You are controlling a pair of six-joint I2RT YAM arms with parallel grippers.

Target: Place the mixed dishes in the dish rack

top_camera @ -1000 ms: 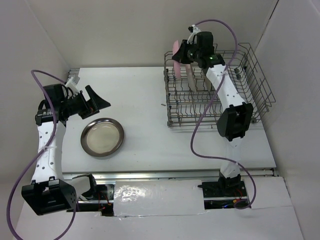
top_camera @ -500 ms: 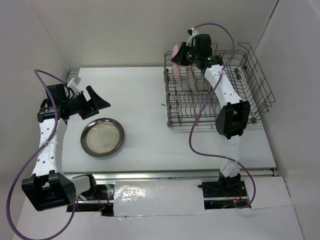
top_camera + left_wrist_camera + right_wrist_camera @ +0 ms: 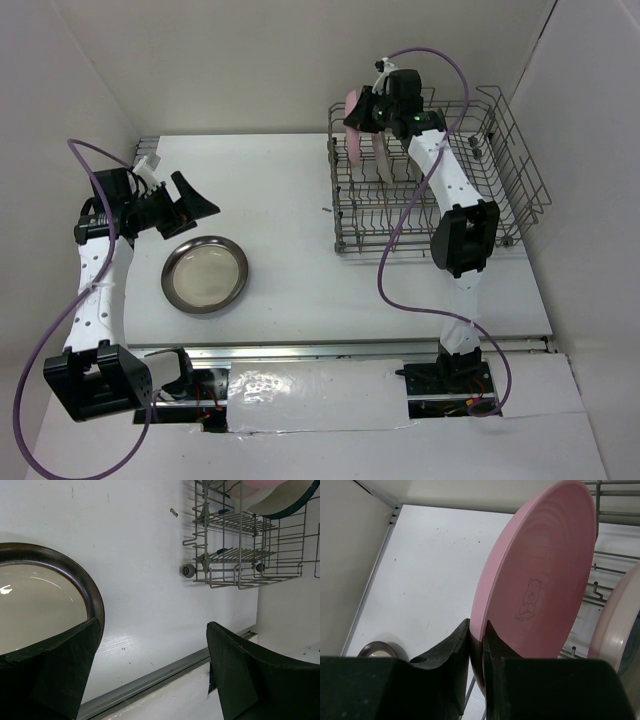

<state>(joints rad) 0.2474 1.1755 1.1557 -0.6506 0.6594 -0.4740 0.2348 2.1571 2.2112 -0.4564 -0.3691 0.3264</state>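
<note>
The white worktop [image 3: 290, 200] carried the grey wire dish rack [image 3: 342, 200] at its far right. A brown-rimmed cream plate [image 3: 205, 273] lay flat at the near left, well apart from the rack. A pink plate [image 3: 540, 580] stood on edge at the rack's far left corner, with a cream plate [image 3: 617, 630] just beside it. The right fingers [image 3: 466, 635] were clenched on the pink plate's rim. The left fingers [image 3: 250, 670] were spread wide, grasping nothing, hovering near the flat plate
</note>
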